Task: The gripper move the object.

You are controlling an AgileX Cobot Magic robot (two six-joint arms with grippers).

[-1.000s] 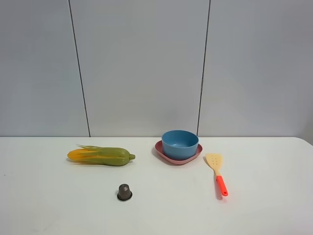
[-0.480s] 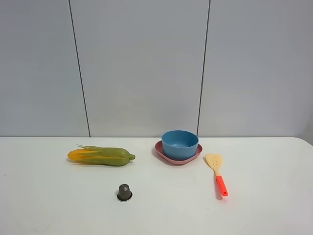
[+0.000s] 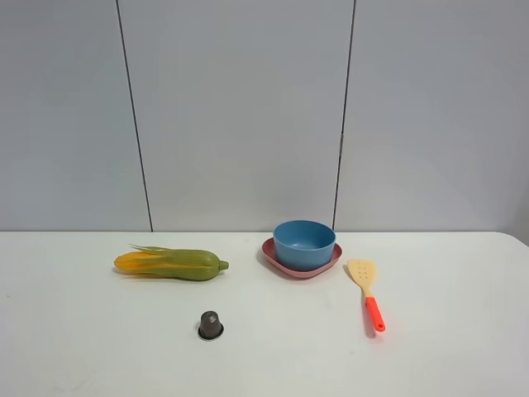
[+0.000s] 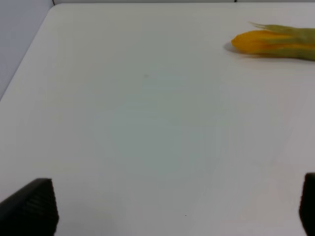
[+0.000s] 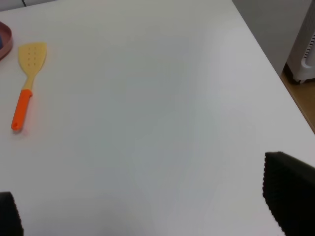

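A light-blue bowl (image 3: pixel 304 243) stands in a pink plate (image 3: pixel 281 265) at the back middle of the white table in the exterior high view. Neither arm shows in that view. In the left wrist view my left gripper (image 4: pixel 172 209) is open, its black fingertips (image 4: pixel 32 206) wide apart over bare table, with the corn's tip far off. In the right wrist view my right gripper (image 5: pixel 147 206) is open, its fingers (image 5: pixel 288 196) spread over bare table near the table's right edge. The bowl doesn't show in the left wrist view; a sliver of it and of the pink plate (image 5: pixel 4 39) shows in the right one.
A corn cob (image 3: pixel 169 264) (image 4: pixel 275 42) lies left of the plate. A small dark grey capsule (image 3: pixel 211 324) stands in front. A pale-yellow spatula with an orange handle (image 3: pixel 368 294) (image 5: pixel 27 81) lies right of the plate. The table's right edge (image 5: pixel 268 64) drops to the floor.
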